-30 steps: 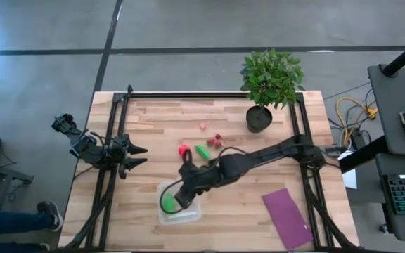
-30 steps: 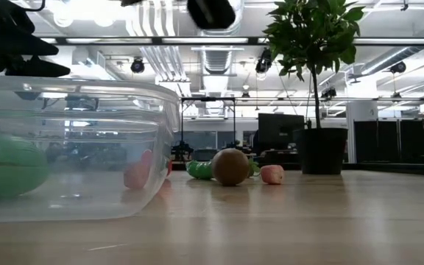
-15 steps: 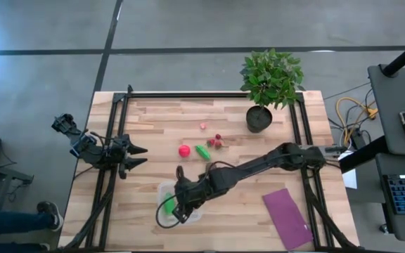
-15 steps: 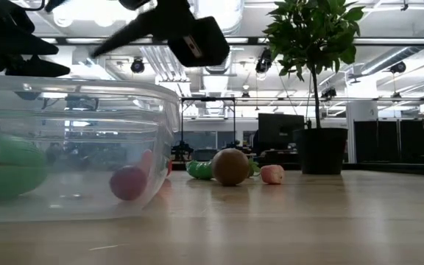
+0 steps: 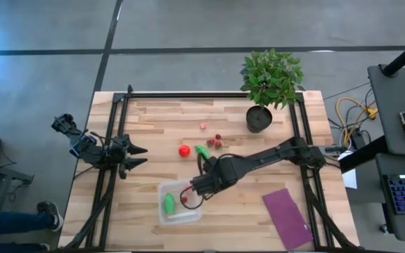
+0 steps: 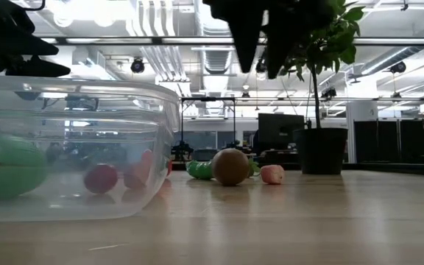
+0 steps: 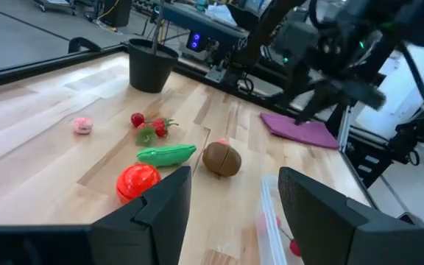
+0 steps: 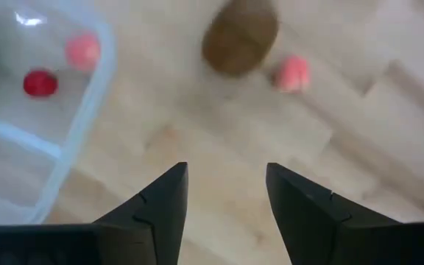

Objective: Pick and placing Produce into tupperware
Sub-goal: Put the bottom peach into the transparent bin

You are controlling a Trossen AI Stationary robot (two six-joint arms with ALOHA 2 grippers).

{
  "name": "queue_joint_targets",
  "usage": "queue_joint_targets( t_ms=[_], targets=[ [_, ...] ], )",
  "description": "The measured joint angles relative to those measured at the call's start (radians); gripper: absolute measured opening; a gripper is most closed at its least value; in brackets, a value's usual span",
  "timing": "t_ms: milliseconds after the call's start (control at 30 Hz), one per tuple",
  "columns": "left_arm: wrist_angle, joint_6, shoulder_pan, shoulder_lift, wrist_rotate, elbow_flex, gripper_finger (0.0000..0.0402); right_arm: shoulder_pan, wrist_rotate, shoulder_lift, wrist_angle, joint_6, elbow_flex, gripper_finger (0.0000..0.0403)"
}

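The clear tupperware (image 5: 179, 202) stands near the table's near edge and holds a green oblong piece (image 5: 168, 204), a small red bit (image 5: 185, 199) and a pink bit (image 8: 83, 50). My right gripper (image 5: 201, 185) hovers open just beyond the box's far-right corner, holding nothing. Under it lie the brown oval (image 8: 240, 33) and a pink piece (image 8: 293, 73) on the wood. Farther off are the red ball (image 5: 184, 150), a second green oblong piece (image 5: 203, 150) and tiny red bits (image 5: 216, 140). My left gripper (image 5: 136, 156) waits open at the left edge.
A potted plant (image 5: 269, 84) stands at the far right of the table. A purple cloth (image 5: 287, 218) lies flat at the near right. One pink bit (image 5: 203, 126) sits alone toward the far edge. Bare wood lies between the box and the cloth.
My right gripper reached down into the tupperware, then rose and drew back toward the far right, out past the box's corner. A small red bit that was not in the box before dropped onto its floor and rolled a little.
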Motion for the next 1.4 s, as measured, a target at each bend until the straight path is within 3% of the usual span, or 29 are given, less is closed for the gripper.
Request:
queue_joint_targets(
  t_ms=[267,600,900,1133,1400],
  targets=[
    [0.001,0.0,0.0,0.004,0.0,0.0,0.0192,-0.072,0.006,0.005,-0.029,-0.092,-0.167,0.0178],
    [0.001,0.0,0.0,0.007,0.0,0.0,0.0192,-0.129,-0.047,-0.013,0.137,-0.28,-0.323,0.0178],
    [0.002,0.0,0.0,0.009,0.0,0.0,0.0192,-0.182,-0.046,-0.139,0.309,-0.327,-0.475,0.0147],
    [0.002,0.0,-0.001,0.01,-0.001,0.0,0.0192,-0.226,-0.133,-0.222,0.42,-0.333,-0.62,0.0129],
    [0.002,0.0,0.0,0.009,0.0,0.0,0.0192,-0.211,-0.143,-0.225,0.527,-0.34,-0.662,0.0162]
  ],
)
